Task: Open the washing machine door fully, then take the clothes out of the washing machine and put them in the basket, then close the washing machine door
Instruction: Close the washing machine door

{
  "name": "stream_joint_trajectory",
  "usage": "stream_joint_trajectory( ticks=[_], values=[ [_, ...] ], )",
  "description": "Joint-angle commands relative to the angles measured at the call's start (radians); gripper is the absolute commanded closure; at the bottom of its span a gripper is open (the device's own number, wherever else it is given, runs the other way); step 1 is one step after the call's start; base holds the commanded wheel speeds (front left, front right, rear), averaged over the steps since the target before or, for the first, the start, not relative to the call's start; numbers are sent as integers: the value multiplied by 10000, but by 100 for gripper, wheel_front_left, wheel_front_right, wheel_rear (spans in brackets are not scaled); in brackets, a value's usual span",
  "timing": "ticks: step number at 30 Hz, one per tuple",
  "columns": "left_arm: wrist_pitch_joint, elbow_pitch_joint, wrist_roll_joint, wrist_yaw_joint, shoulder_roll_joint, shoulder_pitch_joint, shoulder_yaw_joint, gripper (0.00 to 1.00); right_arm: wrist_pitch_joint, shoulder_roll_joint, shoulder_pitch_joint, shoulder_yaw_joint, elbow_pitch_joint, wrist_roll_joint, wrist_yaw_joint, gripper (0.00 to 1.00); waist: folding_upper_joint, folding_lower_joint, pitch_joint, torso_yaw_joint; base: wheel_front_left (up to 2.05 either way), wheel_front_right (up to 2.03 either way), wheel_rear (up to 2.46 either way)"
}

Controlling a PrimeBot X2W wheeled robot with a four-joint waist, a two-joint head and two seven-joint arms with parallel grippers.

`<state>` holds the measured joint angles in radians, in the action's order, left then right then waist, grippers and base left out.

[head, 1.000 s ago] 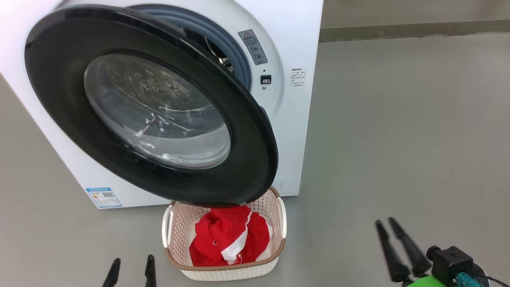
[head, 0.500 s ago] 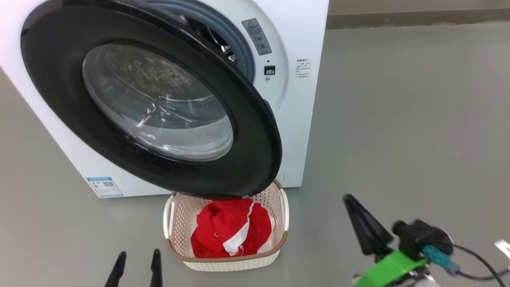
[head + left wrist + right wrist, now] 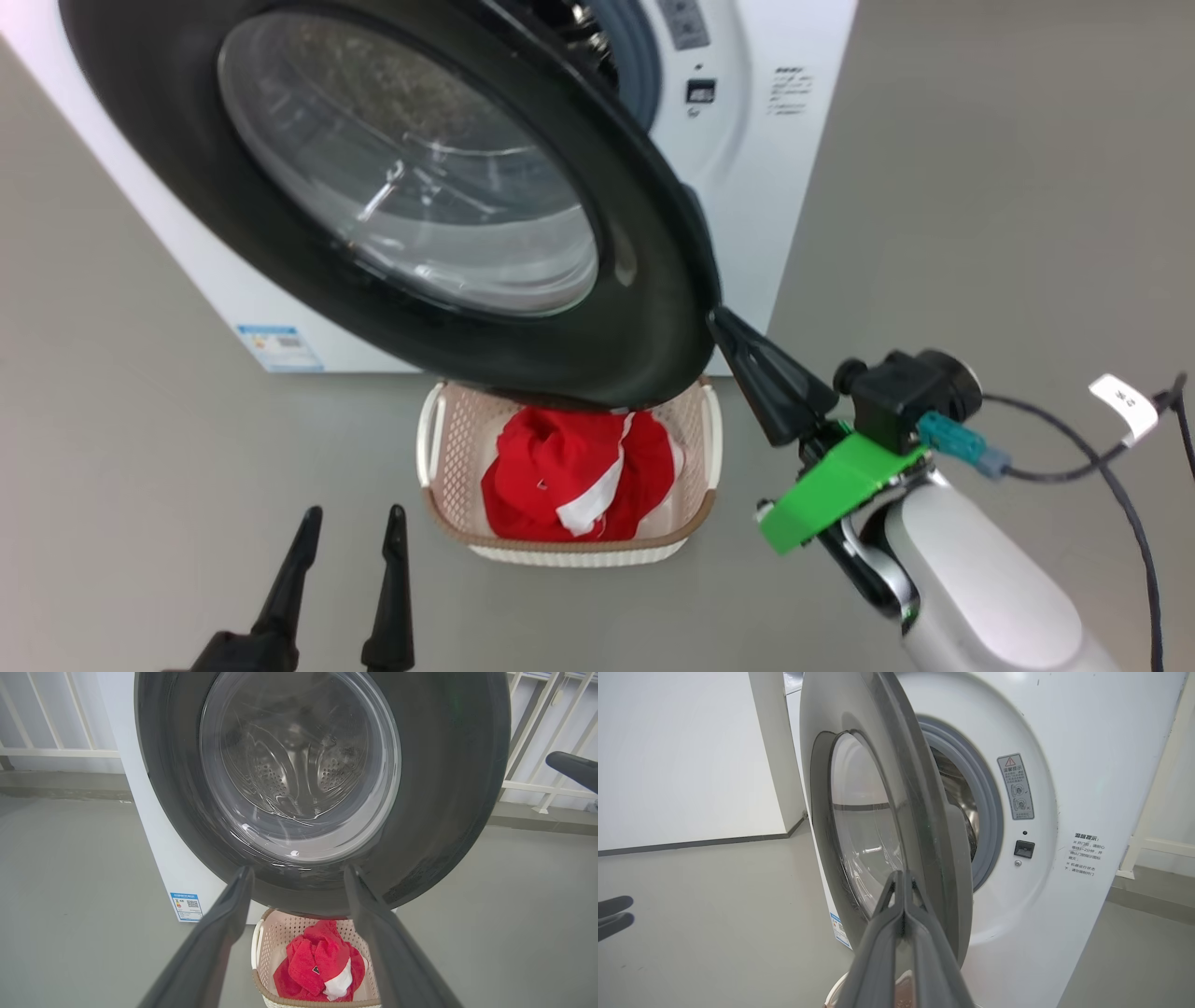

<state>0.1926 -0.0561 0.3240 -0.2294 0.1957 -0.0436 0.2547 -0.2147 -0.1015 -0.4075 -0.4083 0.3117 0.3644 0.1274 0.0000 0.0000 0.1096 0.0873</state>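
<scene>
Raised since before, my right tool (image 3: 721,319), pressed together, at the washing machine door (image 3: 653,308) rim; left tool (image 3: 355,511) spread; warning sticker (image 3: 1015,786) beyond.

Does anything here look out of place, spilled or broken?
Nothing looks damaged or spilled. The door hangs ajar, and in the head view it covers the basket's far end. The clothes lie bunched inside the basket, none on the floor.
</scene>
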Motion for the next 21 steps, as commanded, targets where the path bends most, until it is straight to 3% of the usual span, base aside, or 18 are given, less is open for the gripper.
stream_joint_trajectory(
  ticks=[1,21],
  values=[
    [149,-170,-91,-27,25,491,-261,0,-140,21,-556,-293,-3,148,33,100,0,0,465,456,0,0,0],
    [447,83,-301,-95,-57,1060,-102,0,-462,-382,-2754,-1186,1707,1037,33,100,0,0,1120,595,0,0,0]
  ],
)
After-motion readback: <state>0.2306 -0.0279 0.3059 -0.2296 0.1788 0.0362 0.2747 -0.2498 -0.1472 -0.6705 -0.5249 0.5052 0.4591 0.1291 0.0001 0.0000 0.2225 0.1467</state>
